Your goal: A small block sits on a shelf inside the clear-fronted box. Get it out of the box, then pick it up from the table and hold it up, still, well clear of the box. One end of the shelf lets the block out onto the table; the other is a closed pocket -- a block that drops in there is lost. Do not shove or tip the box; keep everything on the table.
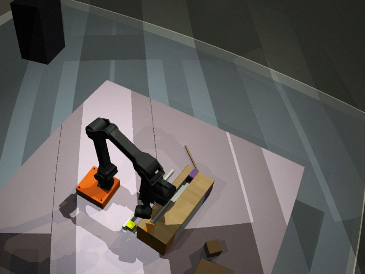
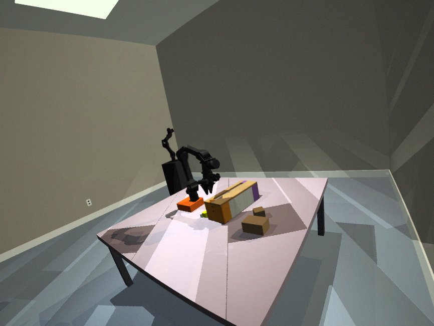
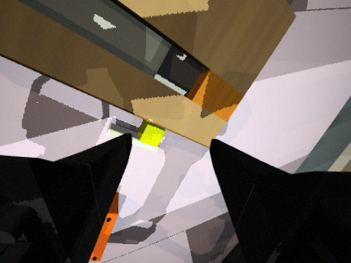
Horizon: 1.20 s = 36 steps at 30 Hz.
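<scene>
Pale pinkish table (image 1: 188, 126) (image 2: 196, 252) stands on a blue-grey floor (image 1: 97, 47) (image 2: 354, 280). Long wooden box (image 1: 188, 206) (image 2: 227, 201) (image 3: 228, 43), orange at one end and purple at the other, lies beside and below the claw (image 1: 147, 203) (image 2: 209, 192) (image 3: 171, 142). Black arm rises from an orange base (image 1: 85, 191) (image 2: 185, 206) (image 3: 104, 235), to the left of the claw as seen in the exterior view. Two brown blocks (image 1: 213, 247) (image 2: 255, 225) sit across the box from the claw. Yellow-green block (image 1: 130, 225) (image 2: 204, 213) (image 3: 152, 133) is outside the box, below the claw, by a pale strip (image 1: 127, 221) (image 3: 122, 133). Claw: partly open, fingers well apart, holding nothing.
</scene>
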Each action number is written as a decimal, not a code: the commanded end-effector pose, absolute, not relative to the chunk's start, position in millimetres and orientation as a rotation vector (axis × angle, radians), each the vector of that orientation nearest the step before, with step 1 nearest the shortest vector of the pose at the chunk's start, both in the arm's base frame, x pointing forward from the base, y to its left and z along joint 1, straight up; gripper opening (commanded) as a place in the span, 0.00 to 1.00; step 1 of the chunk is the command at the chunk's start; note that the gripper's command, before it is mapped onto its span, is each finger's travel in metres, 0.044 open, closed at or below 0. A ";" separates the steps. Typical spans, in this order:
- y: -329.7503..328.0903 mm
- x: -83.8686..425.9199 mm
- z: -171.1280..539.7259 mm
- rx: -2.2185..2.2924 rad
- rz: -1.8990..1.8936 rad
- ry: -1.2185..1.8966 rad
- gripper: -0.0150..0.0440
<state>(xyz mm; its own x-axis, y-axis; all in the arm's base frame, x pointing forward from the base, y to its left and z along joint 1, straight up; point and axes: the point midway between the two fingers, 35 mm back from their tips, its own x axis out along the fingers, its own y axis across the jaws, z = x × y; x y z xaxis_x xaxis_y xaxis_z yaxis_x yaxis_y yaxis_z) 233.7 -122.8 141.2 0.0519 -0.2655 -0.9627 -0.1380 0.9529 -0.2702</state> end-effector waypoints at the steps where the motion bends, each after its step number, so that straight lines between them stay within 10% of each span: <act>1: -130.3 219.4 141.3 0.438 -0.662 1.297 0.74; 36: -147.6 182.9 147.3 2.629 -1.721 -0.274 0.74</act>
<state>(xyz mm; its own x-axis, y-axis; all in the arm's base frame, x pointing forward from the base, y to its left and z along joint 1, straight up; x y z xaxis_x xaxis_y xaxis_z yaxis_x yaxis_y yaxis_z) 194.0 -144.9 145.7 0.2855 -0.1501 -0.9466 0.6273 -0.7174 0.3030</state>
